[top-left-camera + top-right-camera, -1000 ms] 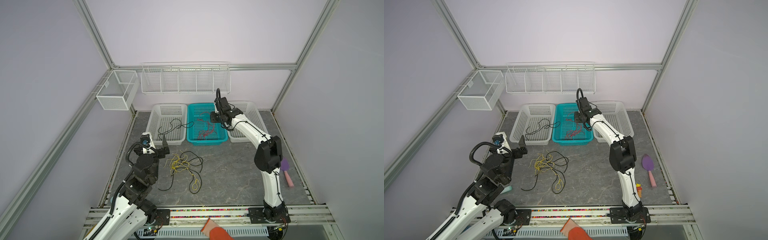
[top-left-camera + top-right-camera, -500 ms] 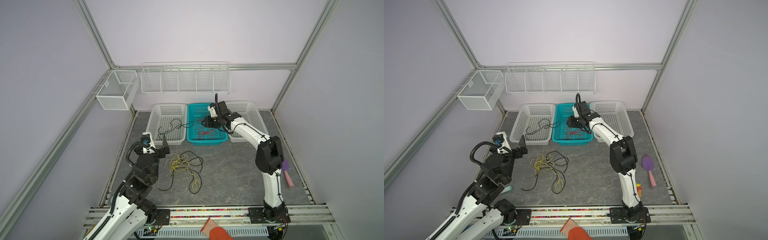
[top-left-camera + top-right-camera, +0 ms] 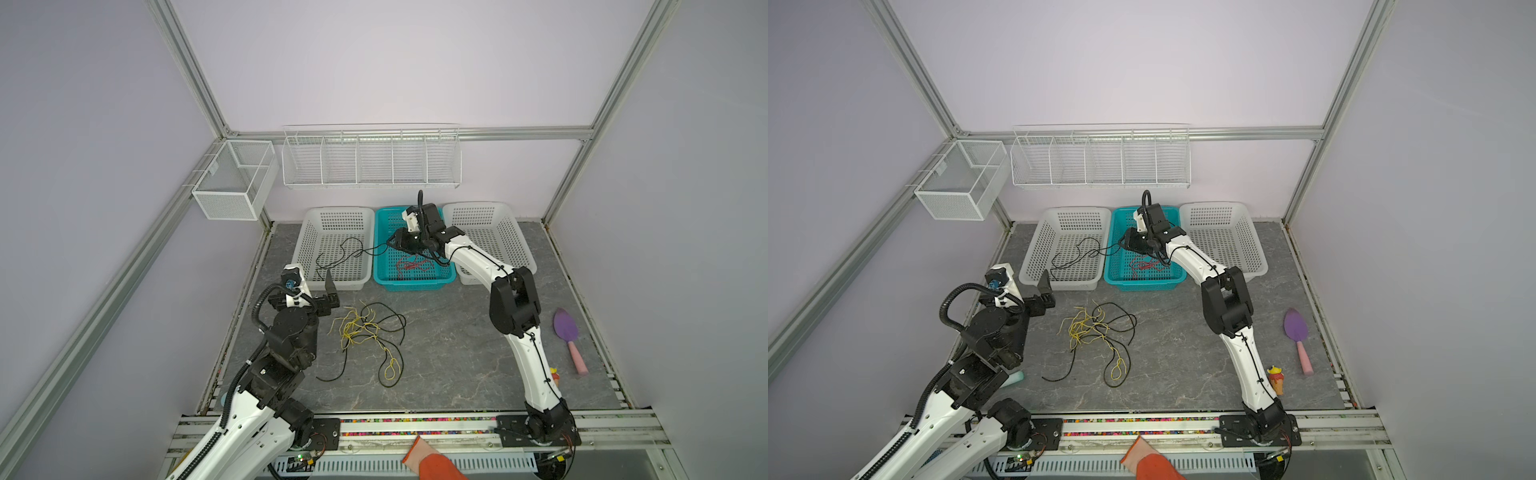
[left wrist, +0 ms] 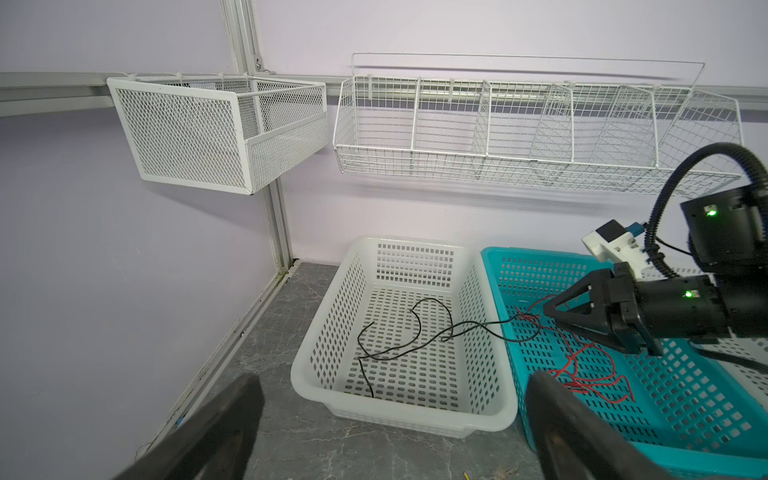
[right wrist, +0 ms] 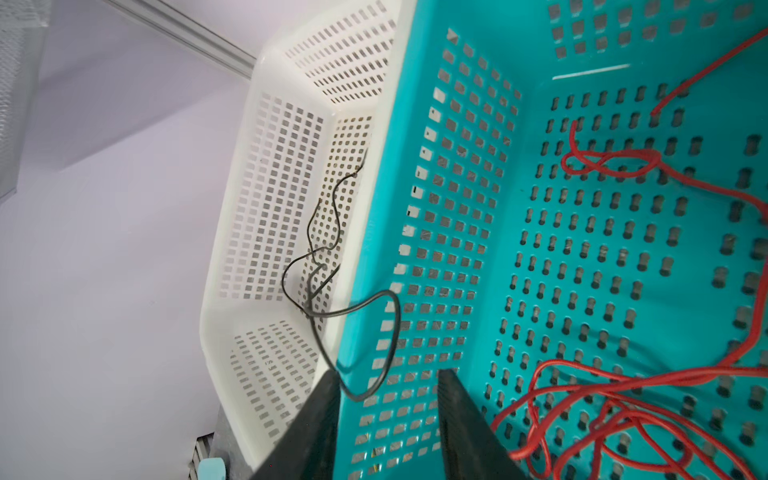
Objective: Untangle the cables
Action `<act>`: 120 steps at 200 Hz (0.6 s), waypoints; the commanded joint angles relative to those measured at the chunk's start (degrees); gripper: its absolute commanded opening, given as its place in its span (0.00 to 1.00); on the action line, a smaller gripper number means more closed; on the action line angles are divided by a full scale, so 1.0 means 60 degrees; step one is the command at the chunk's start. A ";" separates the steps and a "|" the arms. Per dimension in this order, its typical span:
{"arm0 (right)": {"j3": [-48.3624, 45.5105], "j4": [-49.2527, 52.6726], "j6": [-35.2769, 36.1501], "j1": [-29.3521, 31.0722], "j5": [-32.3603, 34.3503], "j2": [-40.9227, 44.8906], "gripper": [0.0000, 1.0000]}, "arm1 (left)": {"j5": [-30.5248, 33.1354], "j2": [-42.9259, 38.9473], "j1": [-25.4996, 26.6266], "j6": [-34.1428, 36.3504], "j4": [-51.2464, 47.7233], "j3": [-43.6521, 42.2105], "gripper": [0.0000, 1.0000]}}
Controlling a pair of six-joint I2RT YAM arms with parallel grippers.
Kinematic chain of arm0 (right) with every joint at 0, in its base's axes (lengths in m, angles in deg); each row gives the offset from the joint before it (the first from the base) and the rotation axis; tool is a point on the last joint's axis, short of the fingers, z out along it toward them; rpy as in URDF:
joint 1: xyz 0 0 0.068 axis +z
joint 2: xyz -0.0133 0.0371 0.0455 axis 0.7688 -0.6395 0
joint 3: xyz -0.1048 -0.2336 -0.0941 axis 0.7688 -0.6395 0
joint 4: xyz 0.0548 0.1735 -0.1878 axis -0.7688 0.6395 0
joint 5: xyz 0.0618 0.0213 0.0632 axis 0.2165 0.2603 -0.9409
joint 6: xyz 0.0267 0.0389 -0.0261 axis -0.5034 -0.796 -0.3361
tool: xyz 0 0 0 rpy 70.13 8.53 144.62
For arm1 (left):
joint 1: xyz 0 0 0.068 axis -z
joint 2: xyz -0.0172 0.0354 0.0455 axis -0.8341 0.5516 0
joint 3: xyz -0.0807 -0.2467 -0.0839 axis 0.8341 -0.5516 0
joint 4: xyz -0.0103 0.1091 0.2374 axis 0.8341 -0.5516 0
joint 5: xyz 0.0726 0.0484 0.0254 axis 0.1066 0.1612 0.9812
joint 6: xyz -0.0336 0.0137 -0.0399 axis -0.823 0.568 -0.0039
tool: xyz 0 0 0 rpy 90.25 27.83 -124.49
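You have the right gripper (image 5: 386, 376) nearer, fingers parted and holding nothing, with the black cable (image 5: 398, 328) looped at its fingertips, trailing toward 9 o'clock in both top views, from teal basket (image 3: 411, 284) into white basket (image 3: 332, 283) — left gripper (image 4: 395, 380) wide open, well apart.

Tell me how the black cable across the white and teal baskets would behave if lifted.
Probably floppy: the black cable lies in loose waves, sagging over the white basket rim. Likely light and, being so thin, easy to drop.
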 commanded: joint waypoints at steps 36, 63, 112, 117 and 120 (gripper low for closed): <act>0.0743 -0.0006 -0.0301 0.0254 -0.0188 -0.0523 0.37 | 0.0066 -0.0074 0.0007 0.0069 0.0164 -0.0080 0.99; 0.1361 0.0273 -0.0200 0.0372 -0.0216 -0.0849 0.32 | 0.0007 -0.0070 0.0007 0.0069 0.0156 -0.0091 0.99; 0.1584 0.0304 -0.0207 0.0461 -0.0377 -0.0941 0.14 | -0.0024 -0.0099 0.0007 0.0084 0.0171 -0.0123 0.99; 0.1583 0.0314 -0.0191 0.0475 -0.0379 -0.0901 0.12 | -0.0024 -0.0099 0.0007 0.0084 0.0173 -0.0124 0.99; 0.1583 0.0319 -0.0176 0.0481 -0.0379 -0.0858 0.11 | -0.0024 -0.0099 0.0007 0.0091 0.0171 -0.0120 0.99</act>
